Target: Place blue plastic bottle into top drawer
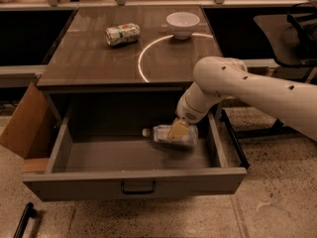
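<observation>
We see the two-finger gripper (pixel 178 131) at the end of the white, rounded robot arm (pixel 247 86) reaching down from the right into the wide grey metal drawer (pixel 133 178), which stands pulled out toward us below the dark brown table top (pixel 99 58). Its tan fingers are spread over the body of the small clear plastic bottle with a white cap and pale blue label (pixel 161 134). The bottle lies on its side in the right half of the drawer, cap pointing left, with a soft shadow just below it on the drawer floor. We cannot tell whether it rests on the floor or hangs just above it. We judge the placing nearly done, with at most the release and the way out left. If the bottle is nudged as the fingers leave, we expect a round, light thing like this to roll toward the left wall, though it would stay inside. The greater risk, we think, is in lifting out: the arm passes close under the table's near edge and beside the drawer's right wall, so a careless rise could strike either, or a finger not fully spread could drag the bottle up with it. The dented green-and-white can (pixel 122 34) and the white bowl (pixel 183 24) sit far back on the table, well apart from this work.
</observation>
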You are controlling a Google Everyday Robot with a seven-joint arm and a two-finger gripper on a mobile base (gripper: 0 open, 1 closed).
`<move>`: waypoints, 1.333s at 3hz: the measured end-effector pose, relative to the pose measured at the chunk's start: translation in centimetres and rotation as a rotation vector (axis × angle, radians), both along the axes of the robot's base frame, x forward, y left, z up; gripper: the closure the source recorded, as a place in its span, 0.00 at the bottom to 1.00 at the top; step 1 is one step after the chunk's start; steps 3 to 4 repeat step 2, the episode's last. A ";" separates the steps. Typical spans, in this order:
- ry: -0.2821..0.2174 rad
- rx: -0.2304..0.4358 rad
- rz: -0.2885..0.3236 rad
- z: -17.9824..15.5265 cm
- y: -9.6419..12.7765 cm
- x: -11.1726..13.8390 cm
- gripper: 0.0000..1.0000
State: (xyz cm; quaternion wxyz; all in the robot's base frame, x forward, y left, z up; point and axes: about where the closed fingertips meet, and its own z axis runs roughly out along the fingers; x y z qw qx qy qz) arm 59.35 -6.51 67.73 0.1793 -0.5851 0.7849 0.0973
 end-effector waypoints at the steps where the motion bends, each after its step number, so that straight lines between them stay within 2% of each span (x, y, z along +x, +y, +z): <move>1: -0.028 0.050 -0.014 1.6 -1.5 -1.0 0.00; 2: -0.065 0.118 -0.030 5.7 -4.1 -3.8 0.00; 4: -0.065 0.118 -0.030 5.7 -4.1 -3.8 0.00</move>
